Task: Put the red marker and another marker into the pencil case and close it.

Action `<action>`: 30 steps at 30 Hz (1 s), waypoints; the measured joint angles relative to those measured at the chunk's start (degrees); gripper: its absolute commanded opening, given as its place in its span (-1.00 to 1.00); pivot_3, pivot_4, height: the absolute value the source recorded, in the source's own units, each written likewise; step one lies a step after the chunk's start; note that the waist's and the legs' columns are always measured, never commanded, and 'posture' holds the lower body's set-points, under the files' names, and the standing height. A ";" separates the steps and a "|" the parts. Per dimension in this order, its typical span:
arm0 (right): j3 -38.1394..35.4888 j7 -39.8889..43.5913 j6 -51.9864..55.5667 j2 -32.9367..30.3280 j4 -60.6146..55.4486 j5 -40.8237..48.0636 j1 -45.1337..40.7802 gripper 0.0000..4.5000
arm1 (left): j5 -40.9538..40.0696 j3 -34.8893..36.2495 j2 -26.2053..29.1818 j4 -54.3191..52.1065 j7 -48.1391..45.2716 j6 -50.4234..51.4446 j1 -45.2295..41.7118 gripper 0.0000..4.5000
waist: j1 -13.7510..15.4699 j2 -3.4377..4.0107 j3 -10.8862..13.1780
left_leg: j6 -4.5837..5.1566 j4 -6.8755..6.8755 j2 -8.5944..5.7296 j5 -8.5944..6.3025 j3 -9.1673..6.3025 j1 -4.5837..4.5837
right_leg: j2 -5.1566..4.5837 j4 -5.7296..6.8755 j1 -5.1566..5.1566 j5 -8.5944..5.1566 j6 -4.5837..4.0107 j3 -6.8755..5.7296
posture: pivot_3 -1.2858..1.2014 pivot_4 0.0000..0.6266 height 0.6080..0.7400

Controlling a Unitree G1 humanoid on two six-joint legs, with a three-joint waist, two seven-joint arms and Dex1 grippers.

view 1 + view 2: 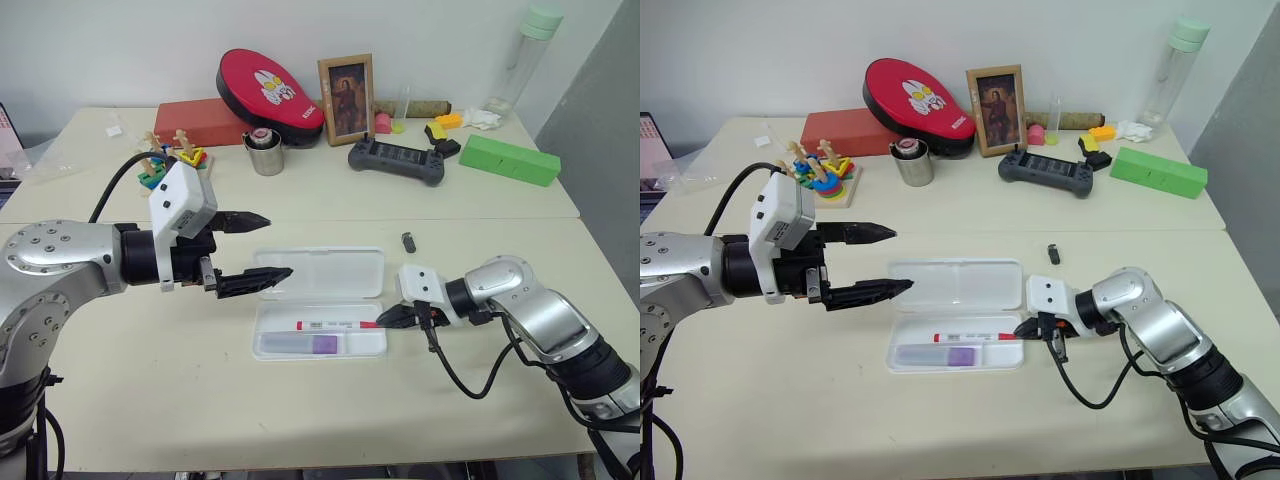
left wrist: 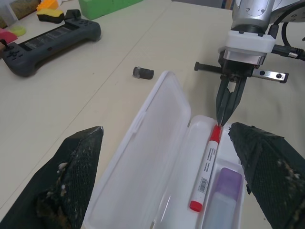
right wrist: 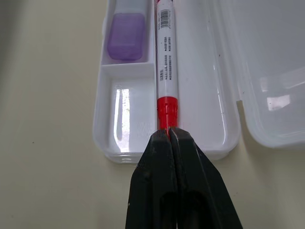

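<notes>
You have the red marker (image 3: 167,71) and the purple-capped marker (image 3: 126,42) lying inside the open pencil case (image 1: 318,345). Right gripper (image 3: 168,135) pressed closed, tips at the red cap. Left gripper (image 1: 262,247) spread wide, empty.

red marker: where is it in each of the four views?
Left eye: red marker in the pencil case, far slot.
Right eye: same slot.
Left wrist: lying between the fingers.
Right wrist: just beyond the shut right gripper.
Shared landmark: purple-capped marker alongside.
</notes>
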 measured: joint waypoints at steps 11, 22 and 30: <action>-7.02 1.32 0.17 -4.25 -0.69 2.91 -3.47 -0.99 | -2.58 1.46 0.41 -1.99 -0.06 1.13 2.25 1.00 | -0.01 0.00 0.00 | 0.00 0.00 0.00 0.00 0.00 0.00 | 0.00 0.01 0.00 0.00 0.00 0.00 | 0.03 -0.52 1.00; -10.90 -8.50 -0.59 -0.74 15.03 -1.86 -11.83 -0.05 | -8.69 5.08 3.51 -5.05 -0.09 3.68 1.84 1.00 | -0.37 0.00 0.00 | 0.00 -0.01 0.00 0.00 0.02 0.01 | 0.00 0.04 -0.03 0.00 -0.01 0.04 | 0.03 -0.52 1.00; -11.17 -20.64 6.71 8.47 24.91 -5.04 -17.14 0.80 | -3.82 1.03 4.61 -7.62 0.39 0.57 0.11 1.00 | -0.16 0.00 0.00 | 0.00 -0.03 0.00 0.00 0.02 0.00 | 0.01 0.03 -0.04 0.00 -0.01 0.02 | 0.03 -0.52 1.00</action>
